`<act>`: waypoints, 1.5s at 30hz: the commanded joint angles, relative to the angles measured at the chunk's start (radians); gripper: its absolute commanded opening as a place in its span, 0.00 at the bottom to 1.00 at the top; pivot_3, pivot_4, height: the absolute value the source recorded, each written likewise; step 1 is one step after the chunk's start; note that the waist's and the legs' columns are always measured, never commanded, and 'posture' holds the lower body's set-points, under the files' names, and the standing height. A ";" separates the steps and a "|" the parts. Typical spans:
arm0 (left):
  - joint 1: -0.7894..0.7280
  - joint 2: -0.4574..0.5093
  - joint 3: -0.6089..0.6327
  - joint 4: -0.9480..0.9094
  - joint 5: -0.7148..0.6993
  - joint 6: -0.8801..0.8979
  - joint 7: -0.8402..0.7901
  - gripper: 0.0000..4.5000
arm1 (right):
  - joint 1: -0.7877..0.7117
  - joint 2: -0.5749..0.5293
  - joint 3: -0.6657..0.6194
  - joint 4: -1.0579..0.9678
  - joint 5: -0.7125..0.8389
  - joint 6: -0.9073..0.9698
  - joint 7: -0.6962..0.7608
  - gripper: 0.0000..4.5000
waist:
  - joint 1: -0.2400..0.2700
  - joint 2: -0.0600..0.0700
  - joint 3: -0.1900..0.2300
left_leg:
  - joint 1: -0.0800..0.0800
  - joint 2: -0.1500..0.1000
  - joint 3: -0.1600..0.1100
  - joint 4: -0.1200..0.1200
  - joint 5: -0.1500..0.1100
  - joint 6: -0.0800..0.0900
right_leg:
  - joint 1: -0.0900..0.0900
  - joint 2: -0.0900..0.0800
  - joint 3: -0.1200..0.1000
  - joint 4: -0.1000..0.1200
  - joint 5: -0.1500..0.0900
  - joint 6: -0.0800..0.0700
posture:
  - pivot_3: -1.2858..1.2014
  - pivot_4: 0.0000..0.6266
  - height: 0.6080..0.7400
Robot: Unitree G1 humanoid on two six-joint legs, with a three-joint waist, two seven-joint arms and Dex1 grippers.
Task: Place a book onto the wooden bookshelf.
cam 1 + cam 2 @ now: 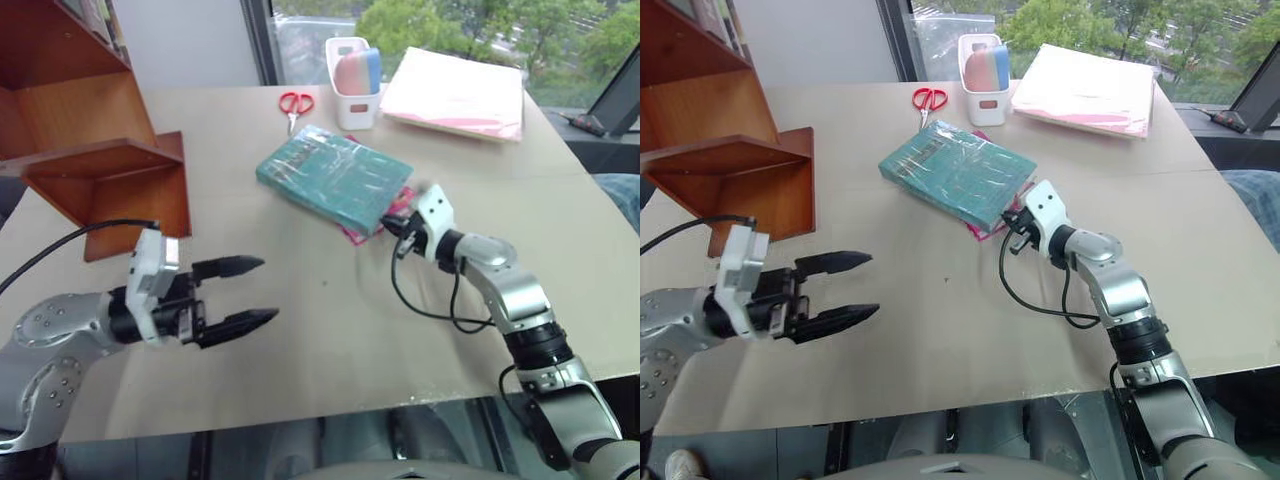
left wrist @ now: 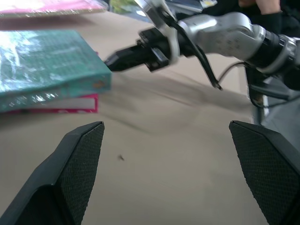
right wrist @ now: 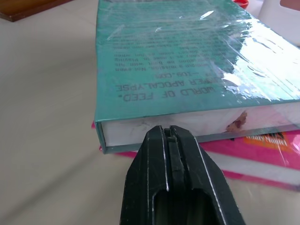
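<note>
Right jaws: your right gripper (image 3: 171,136) is fully closed, holds nothing, and its tip is at the page edge of the book (image 1: 332,177).
Left jaws: your left gripper (image 1: 243,292) is wide open and empty.
Book place: on the table (image 1: 330,330), lying on a pink book (image 3: 262,150).
Progress: nothing is lifted; you must still grasp it and carry it to the wooden bookshelf (image 1: 95,160).
Views: the right wrist view shows the cover print; the head views show the shelf well apart.

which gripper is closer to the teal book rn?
Right. The right gripper, shut, sits right at the teal book's page edge. The left gripper, open, hangs well back over the table, near the wooden bookshelf.
</note>
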 commanded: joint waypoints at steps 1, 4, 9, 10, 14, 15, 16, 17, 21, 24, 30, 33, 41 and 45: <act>0.027 0.020 0.085 -0.013 -0.040 -0.007 -0.052 1.00 | -0.028 0.009 -0.008 -0.006 0.003 -0.036 0.014 0.02 | 0.000 0.000 0.000 | 0.000 0.000 0.000 0.000 0.000 0.000 | 0.000 0.000 0.000 0.000 0.000 0.000 | 0.52 0.24 1.00; 0.049 0.015 0.116 -0.012 -0.048 -0.002 -0.052 1.00 | -0.026 0.011 -0.011 -0.007 0.004 -0.041 0.020 0.02 | -0.001 0.000 0.000 | 0.000 0.000 0.000 0.000 0.000 0.000 | 0.000 0.000 0.000 0.000 0.000 0.000 | 0.52 0.24 1.00; 0.039 -0.045 0.111 0.010 -0.035 0.004 0.059 1.00 | 0.044 -0.040 -0.052 -0.129 0.042 -0.029 0.050 0.02 | -0.002 0.000 0.000 | 0.000 0.000 0.000 0.000 0.000 0.000 | 0.000 0.000 0.000 0.000 0.000 0.000 | 0.52 0.24 1.00; 0.024 -0.077 0.094 0.014 -0.019 0.003 0.119 1.00 | 0.087 -0.072 -0.061 -0.191 0.050 -0.037 0.069 0.02 | 0.003 0.000 0.000 | 0.000 0.000 0.000 0.000 0.000 0.000 | 0.000 0.000 0.000 0.000 0.000 0.000 | 0.52 0.24 1.00; -0.075 -0.240 0.023 0.050 0.002 0.050 0.404 1.00 | 0.253 -0.186 -0.126 -0.432 0.177 0.046 0.156 0.13 | 0.016 0.000 0.001 | -0.001 0.000 0.000 0.000 0.000 0.000 | 0.001 -0.001 0.000 -0.001 0.000 0.000 | 0.52 0.24 1.00; -0.102 -0.278 0.004 0.063 0.010 0.070 0.475 1.00 | 0.288 -0.209 -0.143 -0.478 0.198 0.062 0.164 0.17 | 0.019 0.000 0.001 | -0.001 0.000 0.000 0.000 0.000 0.000 | 0.001 -0.001 0.000 -0.001 0.000 0.000 | 0.52 0.24 1.00; -0.126 -0.305 -0.010 0.075 0.003 0.096 0.525 1.00 | 0.311 -0.224 -0.156 -0.509 0.211 0.073 0.166 0.27 | 0.016 -0.001 0.001 | -0.001 0.000 -0.001 0.000 0.000 0.000 | 0.001 -0.001 0.000 -0.001 0.000 0.000 | 0.52 0.24 1.00; -0.141 -0.320 -0.017 0.080 -0.003 0.116 0.557 1.00 | 0.323 -0.234 -0.163 -0.528 0.221 0.082 0.163 0.33 | 0.015 -0.002 0.001 | 0.000 0.000 -0.001 0.001 0.000 0.000 | 0.001 0.000 0.000 0.000 0.000 0.000 | 0.52 0.24 1.00; -0.339 -0.498 -0.042 0.275 -0.078 0.259 0.807 1.00 | 0.389 -0.287 -0.237 -0.635 0.267 0.111 0.146 0.71 | 0.013 -0.003 0.001 | 0.001 0.001 -0.002 0.005 0.000 0.000 | 0.002 0.002 0.000 0.002 0.000 0.001 | 0.52 0.24 1.00; -0.468 -0.556 -0.010 0.403 -0.134 0.364 0.932 1.00 | 0.408 -0.300 -0.280 -0.681 0.288 0.112 0.127 0.98 | 0.010 -0.006 0.002 | 0.001 0.001 -0.004 0.007 0.000 0.000 | 0.004 0.003 0.000 0.003 0.000 0.001 | 0.52 0.24 1.00; -0.743 -0.618 0.015 0.736 -0.177 0.401 0.937 1.00 | 0.496 -0.309 -0.385 -0.794 0.321 0.082 0.093 0.98 | 0.022 -0.007 0.002 | -0.001 0.001 -0.005 0.007 0.000 0.000 | 0.004 0.003 -0.002 0.002 0.000 0.001 | 0.52 0.24 1.00; -0.850 -0.638 0.021 0.893 -0.166 0.396 0.900 1.00 | 0.566 -0.322 -0.419 -0.843 0.300 0.069 0.076 0.98 | 0.018 -0.007 0.002 | -0.001 0.000 -0.006 0.007 0.000 0.000 | 0.005 0.003 -0.002 0.000 0.000 0.001 | 0.52 0.24 1.00; -0.957 -0.708 0.058 1.096 -0.150 0.359 0.868 1.00 | 0.685 -0.319 -0.483 -0.927 0.319 0.050 0.041 0.98 | 0.010 -0.007 0.002 | 0.000 0.000 -0.006 0.005 0.000 0.000 | 0.005 0.003 -0.002 -0.001 0.000 0.001 | 0.52 0.24 1.00; -0.957 -0.745 0.107 1.112 -0.175 0.359 0.905 1.00 | 0.715 -0.318 -0.494 -0.945 0.321 0.045 0.025 0.98 | 0.014 -0.007 0.002 | 0.000 0.000 -0.006 0.005 0.000 0.000 | 0.005 0.003 -0.002 -0.001 0.000 0.001 | 0.52 0.24 1.00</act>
